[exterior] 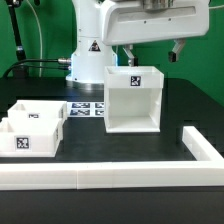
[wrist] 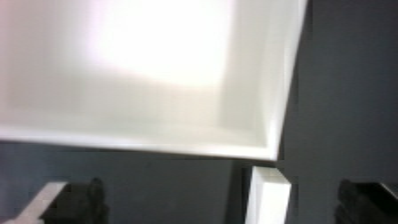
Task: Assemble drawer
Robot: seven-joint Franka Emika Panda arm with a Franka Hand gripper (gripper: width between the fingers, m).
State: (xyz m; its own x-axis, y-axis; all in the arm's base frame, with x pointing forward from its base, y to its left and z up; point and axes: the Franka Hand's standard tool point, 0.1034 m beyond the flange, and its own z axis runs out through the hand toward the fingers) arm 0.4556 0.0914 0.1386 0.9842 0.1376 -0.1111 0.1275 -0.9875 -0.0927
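The drawer housing [exterior: 133, 100], a tall white open-topped box with a square tag on its inner back wall, stands mid-table. It fills the upper part of the wrist view [wrist: 160, 70]. Two shallow white trays [exterior: 35, 125] with tags sit one behind the other at the exterior view's left, touching each other. My gripper [exterior: 152, 52] hangs above and just in front of the housing, open and empty. In the wrist view the gripper [wrist: 222, 203] shows two dark fingertips [wrist: 80, 200] set wide apart with nothing between them.
A long white border rail [exterior: 100, 178] runs along the table's front and turns up the exterior view's right side; a piece of it shows in the wrist view [wrist: 270, 195]. The marker board [exterior: 90, 108] lies between the trays and the housing. The robot base [exterior: 88, 55] stands behind.
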